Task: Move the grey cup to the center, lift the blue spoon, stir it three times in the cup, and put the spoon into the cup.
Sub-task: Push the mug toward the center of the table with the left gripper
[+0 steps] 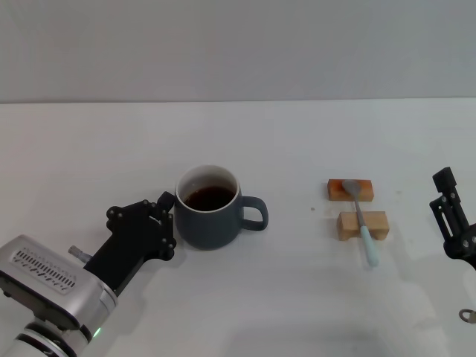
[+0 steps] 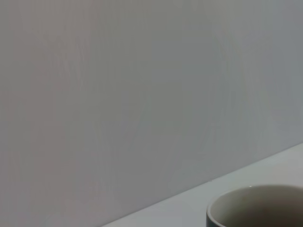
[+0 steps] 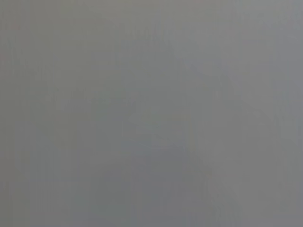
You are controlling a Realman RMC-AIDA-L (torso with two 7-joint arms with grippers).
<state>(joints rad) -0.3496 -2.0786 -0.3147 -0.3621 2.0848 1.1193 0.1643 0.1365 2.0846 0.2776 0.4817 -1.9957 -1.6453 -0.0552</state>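
The grey cup (image 1: 212, 210) stands a little left of the table's middle, with dark liquid inside and its handle pointing right. Its white rim also shows in the left wrist view (image 2: 255, 208). My left gripper (image 1: 169, 222) is closed, with its fingertips right against the cup's left wall but not around it. The blue spoon (image 1: 361, 222) lies across two wooden blocks, its metal bowl on the far block and its pale blue handle pointing toward me. My right gripper (image 1: 440, 192) is open and empty at the right edge, to the right of the spoon.
The two small wooden blocks (image 1: 349, 189) (image 1: 362, 224) sit to the right of the cup on the white table (image 1: 297, 297). A grey wall stands behind the table. The right wrist view shows only a plain grey surface.
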